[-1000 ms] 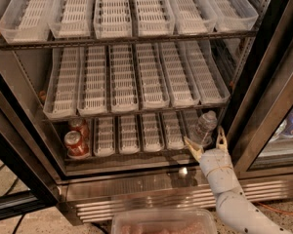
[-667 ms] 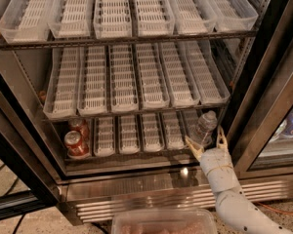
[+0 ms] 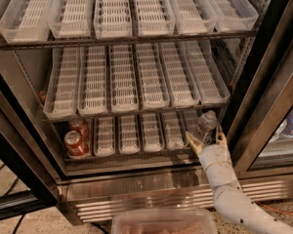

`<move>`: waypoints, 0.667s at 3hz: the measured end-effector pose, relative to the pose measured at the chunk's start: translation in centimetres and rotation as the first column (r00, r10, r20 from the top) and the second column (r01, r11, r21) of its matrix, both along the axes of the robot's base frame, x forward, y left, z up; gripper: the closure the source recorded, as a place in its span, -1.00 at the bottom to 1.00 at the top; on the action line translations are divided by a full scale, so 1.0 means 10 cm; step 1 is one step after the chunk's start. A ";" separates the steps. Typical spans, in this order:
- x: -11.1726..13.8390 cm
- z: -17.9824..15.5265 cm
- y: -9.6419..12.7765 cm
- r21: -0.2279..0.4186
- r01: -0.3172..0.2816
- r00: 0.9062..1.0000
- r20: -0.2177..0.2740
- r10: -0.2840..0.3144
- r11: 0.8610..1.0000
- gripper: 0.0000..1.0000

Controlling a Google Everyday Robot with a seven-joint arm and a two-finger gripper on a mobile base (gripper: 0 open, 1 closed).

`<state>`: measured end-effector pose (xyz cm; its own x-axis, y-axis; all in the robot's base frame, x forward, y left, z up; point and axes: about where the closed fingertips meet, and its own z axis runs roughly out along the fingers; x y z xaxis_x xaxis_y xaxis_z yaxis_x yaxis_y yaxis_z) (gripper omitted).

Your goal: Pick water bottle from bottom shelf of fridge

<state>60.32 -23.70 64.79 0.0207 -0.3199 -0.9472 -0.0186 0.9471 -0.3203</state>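
The water bottle [image 3: 205,125], clear with a white cap, stands upright at the right end of the bottom shelf [image 3: 136,156] of the fridge [image 3: 263,82]. My gripper [image 3: 207,141] is at the shelf's front edge just below and in front of the bottle. It is open, with one fingertip [image 3: 192,143] to the bottle's left and the other to its right. The fingers do not close on the bottle. My white arm [image 3: 224,184] rises from the lower right.
Two red soda cans [image 3: 75,139] stand at the left end of the bottom shelf. White slotted trays [image 3: 124,79] fill the upper shelves. The steel sill [image 3: 136,182] runs below. The open glass door [image 3: 283,126] stands at left. A clear bin [image 3: 163,222] sits at bottom centre.
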 end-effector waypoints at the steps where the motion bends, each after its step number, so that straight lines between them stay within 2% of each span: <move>1: 0.09 0.00 -0.02 -0.003 0.012 1.000 0.007 -0.012 1.000 -0.38; 2: 0.17 0.00 -0.05 -0.009 0.024 1.000 0.013 -0.024 1.000 -0.40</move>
